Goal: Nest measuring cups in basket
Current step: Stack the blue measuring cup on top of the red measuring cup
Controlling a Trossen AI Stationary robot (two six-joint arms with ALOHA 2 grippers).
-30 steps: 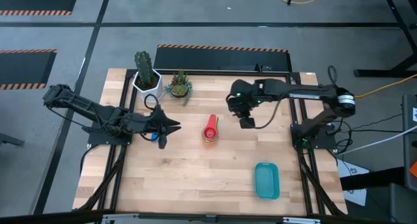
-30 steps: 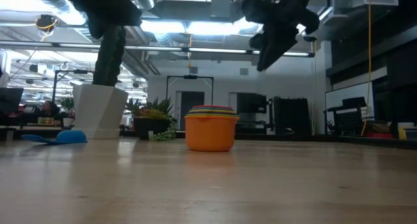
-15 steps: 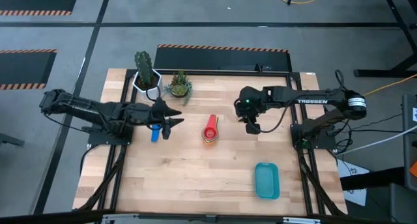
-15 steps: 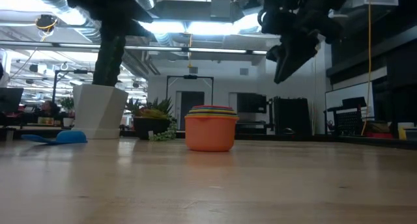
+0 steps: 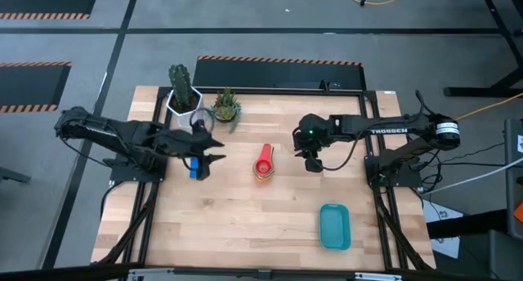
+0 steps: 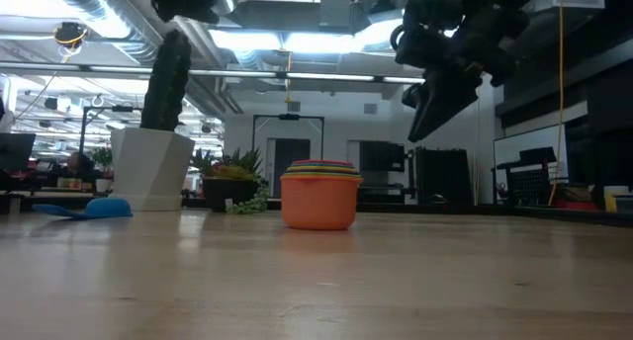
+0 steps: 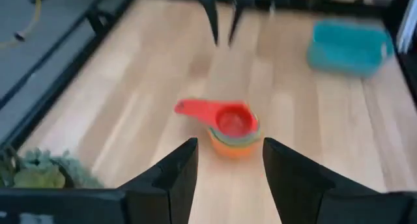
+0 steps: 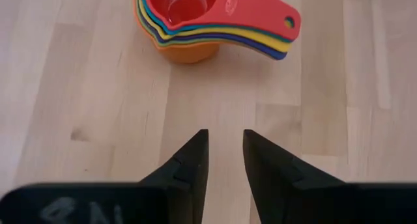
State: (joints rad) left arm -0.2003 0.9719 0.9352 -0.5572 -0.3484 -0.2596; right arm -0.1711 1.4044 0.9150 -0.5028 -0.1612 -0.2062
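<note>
The left gripper (image 5: 214, 155) hangs above the table at the left, its fingers (image 7: 171, 178) spread apart with nothing between them. Just under its wrist lies the light blue cup (image 5: 194, 167) on the wood, its long axis running toward the front edge; from the low view it sits flat with its handle stretched out sideways (image 6: 84, 209). Behind the gripper stands a white pot (image 5: 185, 104) with a tall cactus, and just beside that pot a small leafy plant (image 5: 224, 108).

Ahead of the left gripper's fingertips, well apart from them, is the stack of nested cups (image 5: 264, 163) — an orange cup at the bottom, then layers of other colours, with a red cup (image 8: 195, 4) on top. The stack stands upright near the middle of the table. Its handles lie fanned one over another, all pointing toward the back edge, so the stack's long axis runs front to back.

On the far side of the stack the right gripper (image 5: 313, 160) hovers clear of the table, pointing down and toward the stack. Its fingers (image 8: 189, 165) stand close together with a narrow gap, pinching nothing — bare wood shows between them.

Nearer the front edge than the right gripper, and well apart from it, lies the teal basket (image 5: 335, 225) with its long axis front to back; none of the cups is in it.
</note>
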